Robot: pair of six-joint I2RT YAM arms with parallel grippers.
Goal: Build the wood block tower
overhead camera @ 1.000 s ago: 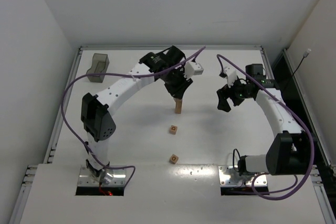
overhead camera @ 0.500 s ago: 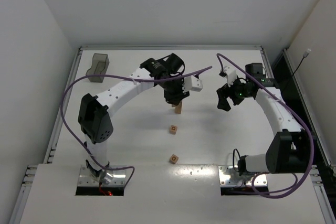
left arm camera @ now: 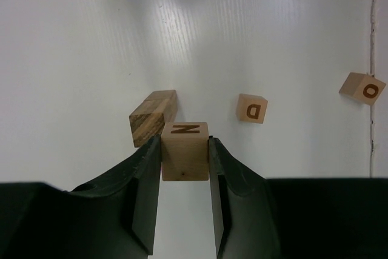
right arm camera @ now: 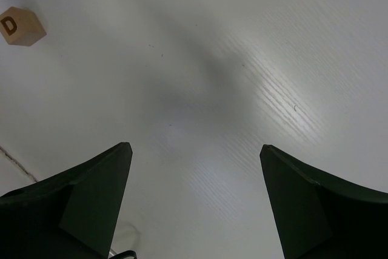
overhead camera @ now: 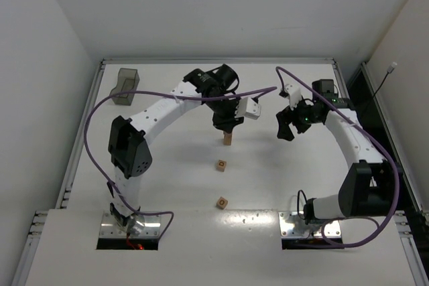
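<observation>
**Top external view: left tool (overhead camera: 228, 128) lowered over the tower (overhead camera: 228, 140), N block (left arm camera: 185, 150) in its grip**

Against a second ago, shows the left wrist clearly turned, white camera housing still pointing toward the right of the frame. Shows the tool sunk closer over the column, hiding more of its top. Leaves the two loose wood blocks unmoved in the lower middle of the frame, the D block (overhead camera: 220, 165) above the O block (overhead camera: 222, 201). Finds the right tool (overhead camera: 288, 125) almost where it was, right of centre and well apart from the tower.

Left wrist view: confirms both fingers pressed against the side faces of the N block, letter face toward the camera. Places the tower's top just up and left of the held block in the frame, so probably not yet lined up. Suggests a placing step in its approach, with a sideways correction likely needed before release.

Right wrist view: shows fingers spread wide with nothing between them, only bare surface (right arm camera: 242, 59) below.

Hard to make out:
- Cannot tell the height gap between the N block and the tower's top.
- Cannot count the blocks in the column, with the seams too small from above.
- Loses the tower's foot behind the left finger in the left wrist view.
- Catches only a corner of the tower at the upper left edge of the right wrist view.
- Cannot see into the bin (overhead camera: 125, 86) at upper left.
</observation>
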